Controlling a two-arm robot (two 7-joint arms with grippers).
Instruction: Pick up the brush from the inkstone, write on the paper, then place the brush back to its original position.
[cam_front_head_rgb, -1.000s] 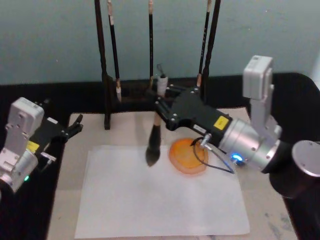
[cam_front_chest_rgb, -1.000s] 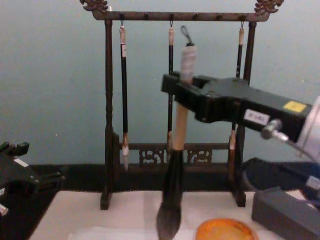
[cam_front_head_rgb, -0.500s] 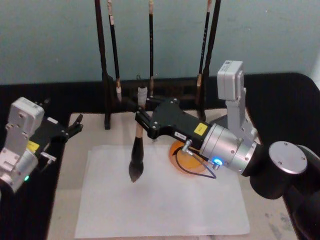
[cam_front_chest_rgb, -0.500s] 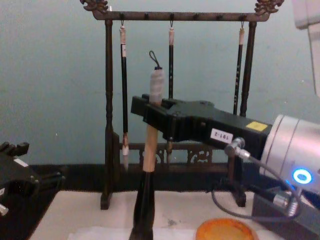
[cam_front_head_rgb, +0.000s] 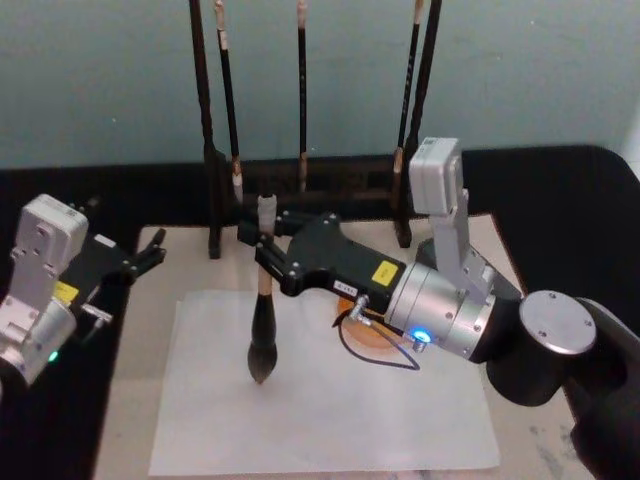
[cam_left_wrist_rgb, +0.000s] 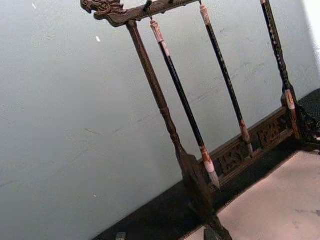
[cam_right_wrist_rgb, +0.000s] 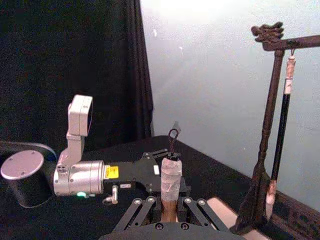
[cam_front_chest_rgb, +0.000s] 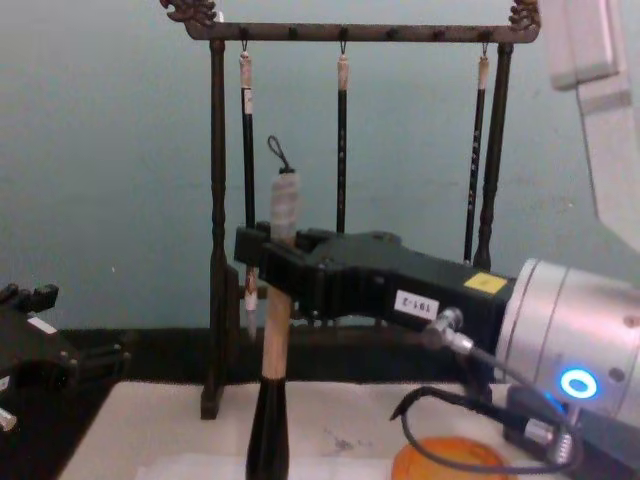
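My right gripper (cam_front_head_rgb: 266, 252) is shut on the brush (cam_front_head_rgb: 262, 335), gripping its tan handle below the white top. The brush stands nearly upright, bristles down, over the left part of the white paper (cam_front_head_rgb: 340, 415). I cannot tell whether the dark tip touches the sheet. In the chest view the brush (cam_front_chest_rgb: 273, 350) hangs from the right gripper (cam_front_chest_rgb: 272, 268) in front of the rack. The right wrist view looks down on the brush's white top and loop (cam_right_wrist_rgb: 171, 172). The orange round inkstone (cam_front_head_rgb: 352, 325) lies mostly hidden behind the gripper and shows as an orange dish (cam_front_chest_rgb: 450, 463) in the chest view. My left gripper (cam_front_head_rgb: 150, 252) rests open off the mat's left edge.
A dark wooden rack (cam_front_head_rgb: 212, 150) with three thin hanging brushes stands behind the paper, and the left wrist view shows this rack (cam_left_wrist_rgb: 167, 120) close up. The cream mat (cam_front_head_rgb: 140, 330) lies on a black table. The right arm's body covers the mat's right side.
The right gripper has carried the brush leftward, away from the orange dish, and lower over the paper's left part. The left arm has stayed still.
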